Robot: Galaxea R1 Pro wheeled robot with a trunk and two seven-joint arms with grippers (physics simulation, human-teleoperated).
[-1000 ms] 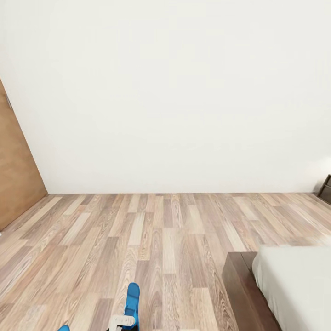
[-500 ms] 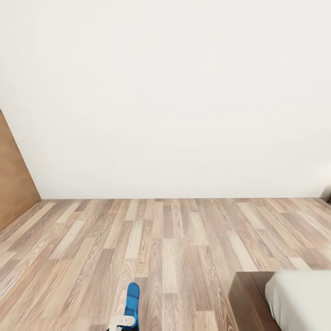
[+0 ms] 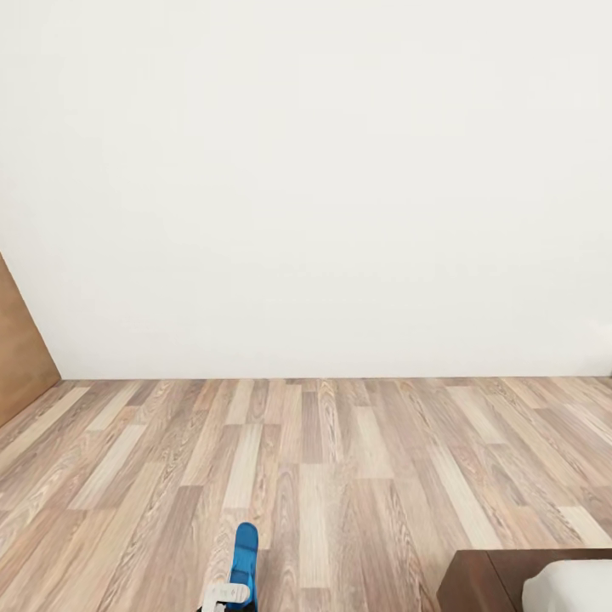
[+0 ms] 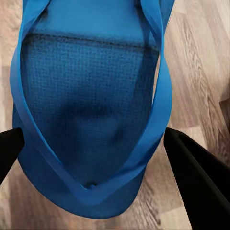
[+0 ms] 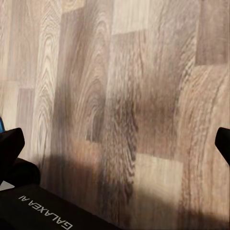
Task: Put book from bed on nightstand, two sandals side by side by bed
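A bright blue sandal [image 4: 91,96] lies between the black fingers [image 4: 191,172] of my left gripper [image 4: 93,143], which is shut on it. In the head view this sandal [image 3: 245,548] sticks up at the lower edge, above the white gripper body [image 3: 228,592]. My right gripper [image 5: 117,141] is open over bare wooden floor, its fingers wide apart with nothing between them. A corner of the bed shows at the lower right: dark wood frame [image 3: 476,582] and light mattress [image 3: 569,588]. The book and the nightstand are out of view.
Wood-plank floor [image 3: 323,476] stretches ahead to a plain white wall [image 3: 306,187]. A brown wooden panel [image 3: 19,357] stands at the left edge.
The whole head view has shifted as the camera moved: the bed corner has slid down and right, and the brown panel has shrunk. The sandal keeps its place in my left gripper.
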